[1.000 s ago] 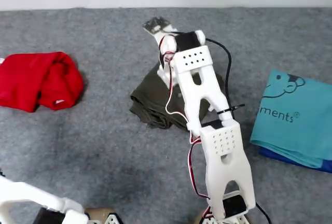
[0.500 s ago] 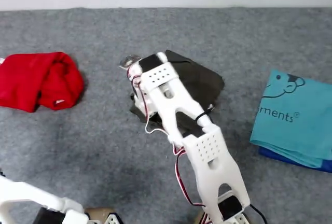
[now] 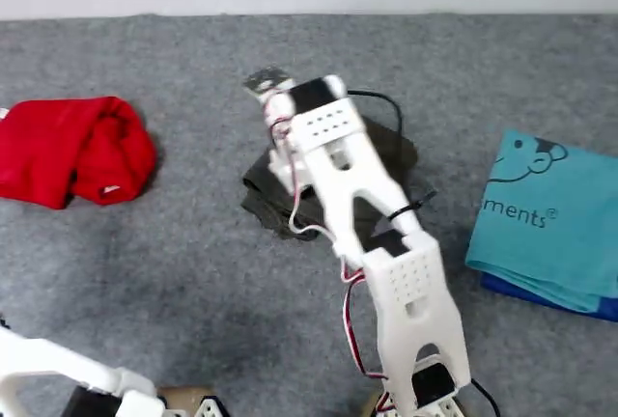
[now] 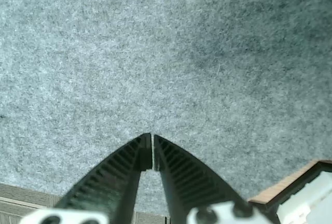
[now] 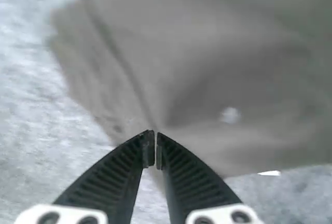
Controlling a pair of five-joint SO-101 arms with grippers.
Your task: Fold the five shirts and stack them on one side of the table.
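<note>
Shirts on grey felt table [image 3: 193, 272]: olive shirt [image 3: 268, 200] folded at centre; red shirt [image 3: 77, 152] bunched at 9 o'clock; teal shirt [image 3: 541, 224] folded at 3 o'clock, lies on blue shirt [image 3: 606, 309]. Right gripper [image 5: 151, 151]: hangs over olive shirt's edge, tips pressed together, no cloth visibly pinched. Left gripper [image 4: 153, 151]: closed over bare felt.

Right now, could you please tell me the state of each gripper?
Left gripper: fingers closed, holding nothing.
Right gripper: fingers closed, nothing visibly pinched, above the dark olive shirt.
</note>
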